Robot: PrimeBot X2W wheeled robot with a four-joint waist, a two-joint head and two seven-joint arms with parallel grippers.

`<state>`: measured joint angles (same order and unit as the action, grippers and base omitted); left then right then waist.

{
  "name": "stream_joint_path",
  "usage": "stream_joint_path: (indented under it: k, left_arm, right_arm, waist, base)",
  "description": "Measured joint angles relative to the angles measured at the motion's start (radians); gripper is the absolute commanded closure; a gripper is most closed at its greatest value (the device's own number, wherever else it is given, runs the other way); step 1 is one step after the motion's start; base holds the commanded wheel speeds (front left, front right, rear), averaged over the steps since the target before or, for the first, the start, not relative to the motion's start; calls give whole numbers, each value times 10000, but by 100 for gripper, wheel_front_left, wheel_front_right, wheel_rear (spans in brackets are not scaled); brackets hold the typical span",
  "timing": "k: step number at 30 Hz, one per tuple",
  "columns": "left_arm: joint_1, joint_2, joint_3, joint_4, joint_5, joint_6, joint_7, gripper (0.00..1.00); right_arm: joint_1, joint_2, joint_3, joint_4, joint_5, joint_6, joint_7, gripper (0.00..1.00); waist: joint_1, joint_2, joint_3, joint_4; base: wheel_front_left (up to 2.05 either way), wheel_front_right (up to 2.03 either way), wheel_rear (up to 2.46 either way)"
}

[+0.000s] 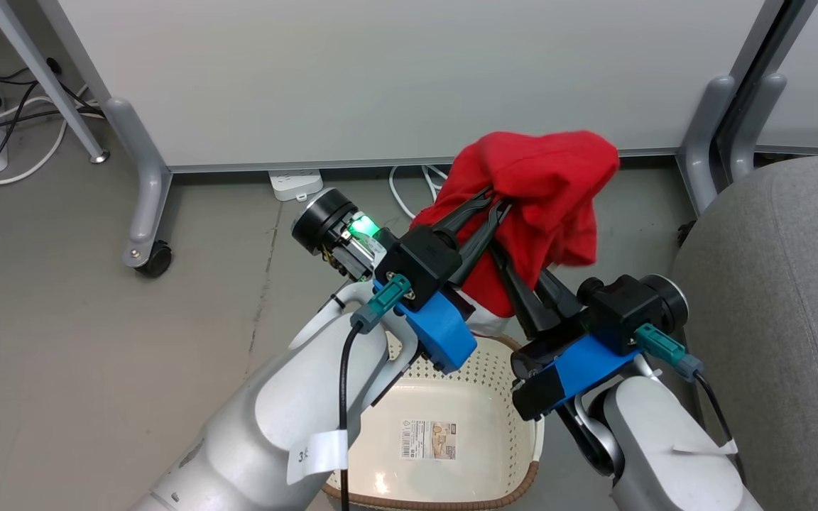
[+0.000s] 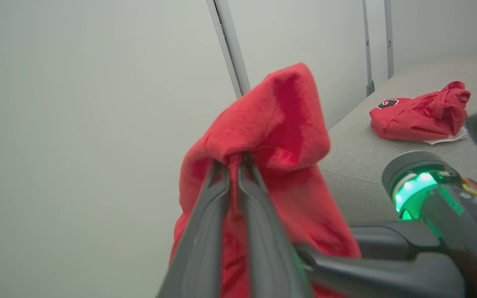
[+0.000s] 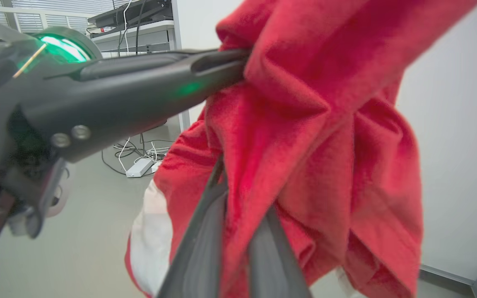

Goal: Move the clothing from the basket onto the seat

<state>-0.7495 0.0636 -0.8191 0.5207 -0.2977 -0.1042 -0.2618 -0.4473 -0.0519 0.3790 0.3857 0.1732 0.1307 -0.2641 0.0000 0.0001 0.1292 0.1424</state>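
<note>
Head view, centre frame: red garment (image 1: 544,184) with white trim, aloft above basket (image 1: 501,376), pinched in closed left gripper (image 1: 498,202); right gripper (image 1: 519,284) nipped narrow on its lower folds. Left wrist view, upper right: second red garment (image 2: 416,120), logo showing, lying on grey seat (image 2: 358,153).

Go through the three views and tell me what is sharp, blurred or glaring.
Head view: even soft light, mostly sharp, slight glare on the basket floor. Left wrist view: left gripper and held red garment soft up close, second garment on the seat crisper, a green light flaring. Right wrist view: the held red garment very close and blurred.
</note>
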Motion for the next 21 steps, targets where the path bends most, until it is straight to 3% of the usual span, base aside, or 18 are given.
stream_joint_path:
  k: [14,15,16,21]
  left_arm:
    - [21,-46,125,52,104,-40,0,100]
    - [25,-50,140,56,105,-40,0,55]
    - [33,-54,163,56,109,-44,0,0]
    - [44,-67,267,35,167,-50,-10,0]
  right_arm:
    - [-12,4,35,40,115,0,0,100]
    - [-12,4,38,38,117,0,0,100]
    - [-13,4,38,36,117,0,0,100]
    - [-14,4,48,31,115,0,0,100]
  waist:
    - [0,0,-36,-28]
    - [0,0,-35,-32]
    - [1,0,-33,-35]
    - [0,0,-11,-47]
  base:
    - [0,0,0]
    - [0,0,0]
    - [0,0,0]
    - [0,0,0]
